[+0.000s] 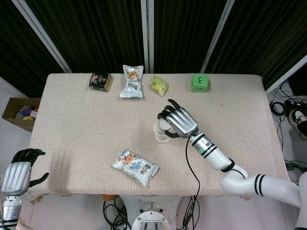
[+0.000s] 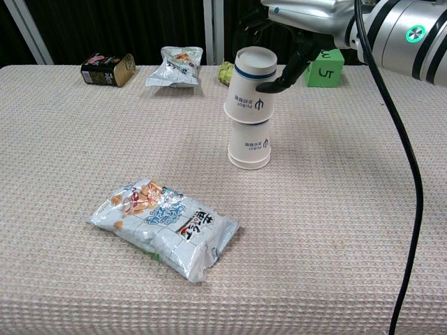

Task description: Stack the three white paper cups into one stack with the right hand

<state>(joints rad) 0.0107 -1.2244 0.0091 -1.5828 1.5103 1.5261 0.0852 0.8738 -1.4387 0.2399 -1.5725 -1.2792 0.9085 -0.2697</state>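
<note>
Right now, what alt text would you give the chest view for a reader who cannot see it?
The robot's right hand holds an upside-down white paper cup just above a second inverted white paper cup on the beige woven tablecloth. A crinkled snack bag lies in front.

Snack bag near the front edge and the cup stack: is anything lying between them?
No. In the chest view only bare tablecloth lies between the snack bag and the cup stack.

Matt paper cups (image 2: 250,118), glossy metallic hand (image 1: 180,120), crinkled shiny snack bag (image 2: 165,227), coarse woven tablecloth (image 2: 335,230).
</note>
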